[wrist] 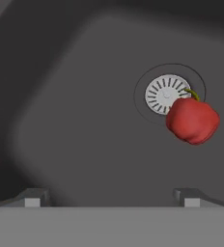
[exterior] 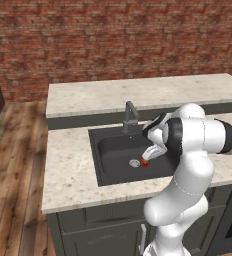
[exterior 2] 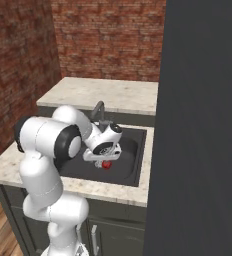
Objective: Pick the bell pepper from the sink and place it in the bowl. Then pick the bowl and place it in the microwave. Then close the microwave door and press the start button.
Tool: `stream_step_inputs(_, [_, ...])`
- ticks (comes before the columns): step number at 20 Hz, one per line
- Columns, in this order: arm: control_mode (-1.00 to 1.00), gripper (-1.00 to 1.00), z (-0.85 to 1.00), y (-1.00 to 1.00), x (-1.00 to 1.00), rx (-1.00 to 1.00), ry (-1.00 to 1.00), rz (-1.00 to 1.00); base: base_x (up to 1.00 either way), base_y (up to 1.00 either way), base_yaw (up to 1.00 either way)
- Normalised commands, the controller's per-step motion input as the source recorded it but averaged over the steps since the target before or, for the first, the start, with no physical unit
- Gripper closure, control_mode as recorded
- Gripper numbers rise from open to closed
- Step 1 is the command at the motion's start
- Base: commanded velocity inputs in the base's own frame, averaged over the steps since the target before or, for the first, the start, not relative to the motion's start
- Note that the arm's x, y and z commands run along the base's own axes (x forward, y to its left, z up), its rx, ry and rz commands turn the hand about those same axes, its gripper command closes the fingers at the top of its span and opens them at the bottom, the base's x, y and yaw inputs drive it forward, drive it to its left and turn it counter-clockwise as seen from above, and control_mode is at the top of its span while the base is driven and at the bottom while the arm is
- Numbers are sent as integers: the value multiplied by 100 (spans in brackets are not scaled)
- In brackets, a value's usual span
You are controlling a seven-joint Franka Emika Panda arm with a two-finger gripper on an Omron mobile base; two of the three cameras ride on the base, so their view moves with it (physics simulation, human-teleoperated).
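We see the gripper (wrist: 112, 197) in the hand view with its two light grey fingertips (wrist: 33, 198) standing far apart at the bottom of the frame, one at lower left and one at lower right. The jaws are spread wide and nothing lies between them; bare dark sink floor shows in the gap.

Up and to the right of the fingertips, in the right half of that frame, lies the red bell pepper (wrist: 192, 120). It rests on the bottom of the sink (wrist: 75, 125), its green stem pointing up toward the round silver drain (wrist: 165, 93), whose lower right edge it overlaps. The pepper is apart from both fingertips.

In the left base view we find the gripper (exterior: 149, 154) lowered into the sink (exterior: 110, 150) at the centre of the frame, with the pepper (exterior: 144, 163) a small red spot just below it and the drain (exterior: 134, 162) just to its left. The grey faucet (exterior: 129, 116) stands behind the basin, and the speckled counter (exterior: 68, 170) surrounds it.

In the right base view the gripper (exterior 2: 104, 151) hangs over the pepper (exterior 2: 107, 164) in the sink (exterior 2: 130, 160), left of centre. A tall dark panel (exterior 2: 203, 130) fills the right side of that frame.
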Motion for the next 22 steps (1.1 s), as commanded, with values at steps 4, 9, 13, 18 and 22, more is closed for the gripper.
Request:
stream_step_inputs(4, [-100,-100,-17,0,32,0,0,-3,0,0,0])
stream_step_inputs(9, [-100,-100,-19,0,26,0,0,-2,0,0,0])
stream_step_inputs(13, [-100,-100,-26,0,13,0,2,-1,0,0,0])
stream_step_inputs(18, [-100,-100,-25,-6,14,0,3,0,0,0,0])
stream_step_inputs(22, [-100,-100,-21,-4,23,0,5,0,0,0,0])
